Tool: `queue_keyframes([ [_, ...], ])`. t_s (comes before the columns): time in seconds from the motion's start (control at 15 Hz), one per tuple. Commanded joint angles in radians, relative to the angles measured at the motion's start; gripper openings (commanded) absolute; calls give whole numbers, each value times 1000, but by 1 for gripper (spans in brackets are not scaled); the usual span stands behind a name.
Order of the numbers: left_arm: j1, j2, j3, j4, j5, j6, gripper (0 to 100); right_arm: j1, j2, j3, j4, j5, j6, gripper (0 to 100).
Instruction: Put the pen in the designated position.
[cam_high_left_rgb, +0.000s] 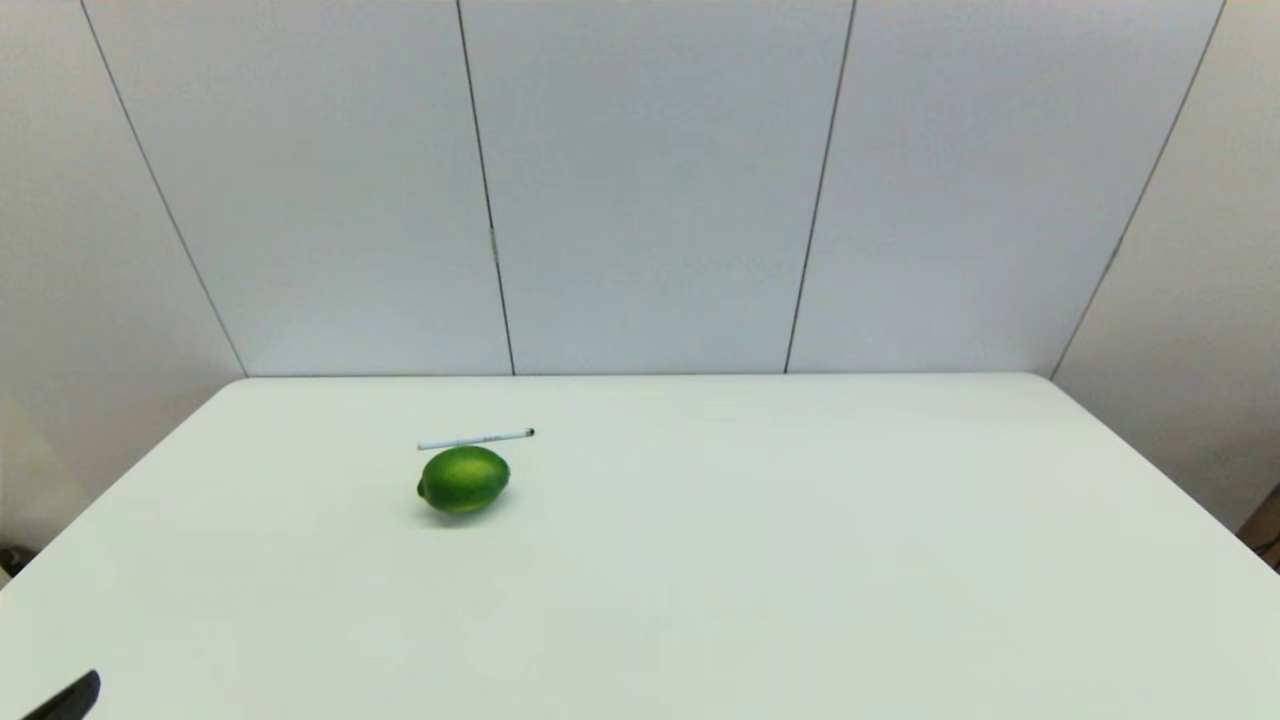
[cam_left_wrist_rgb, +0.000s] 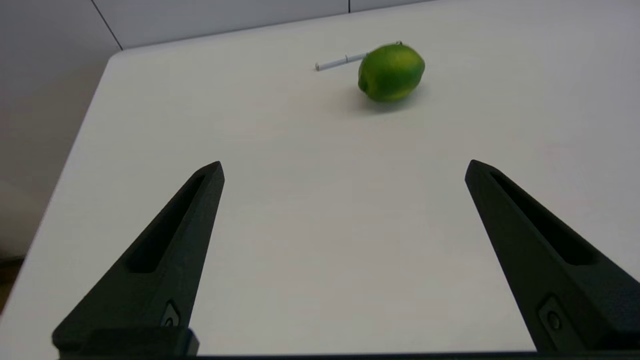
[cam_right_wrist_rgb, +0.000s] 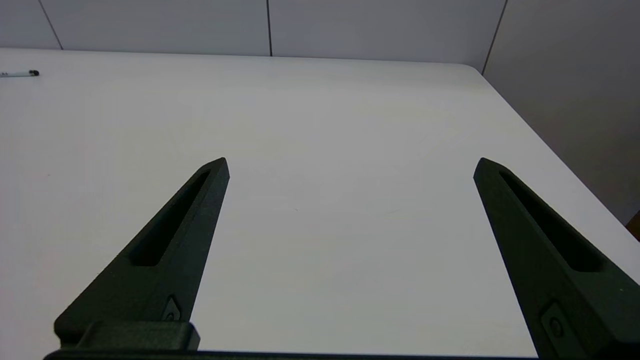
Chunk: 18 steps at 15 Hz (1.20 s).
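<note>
White table (cam_high_left_rgb: 800, 560): pen (cam_high_left_rgb: 475, 439) flat just behind lime (cam_high_left_rgb: 463, 480), well ahead of left gripper (cam_left_wrist_rgb: 345, 170), fingers wide apart; light, stiff, thin, prob rolls, so pinch mid-barrel; right gripper (cam_right_wrist_rgb: 350, 167) also spread, idle.

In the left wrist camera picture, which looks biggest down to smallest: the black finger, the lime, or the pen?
1. Black fingers of the left gripper, though they sit nearest the camera, which inflates them.
2. Lime.
3. Pen, partly hidden behind the lime, so its whole length doesn't show here.
</note>
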Motion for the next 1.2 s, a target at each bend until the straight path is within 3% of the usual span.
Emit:
queue_keyframes([
  [0.07, 0, -224, 241, -144, 0, 6, 100, 0, 1, 14, 0, 1, -1, 100],
  [0.27, 0, -290, 327, -219, 0, 8, 100, 0, 1, 14, 0, 1, -1, 100],
  [0.6, 2, -370, 374, -222, 3, 11, 100, 0, 1, 14, 0, 1, -1, 100],
  [0.8, 2, -405, 400, -228, 86, 36, 100, 0, 1, 14, 0, 1, -1, 100],
  [1.2, 2, -405, 414, -218, 86, 23, 100, 0, 1, 14, 0, 1, -1, 100],
])
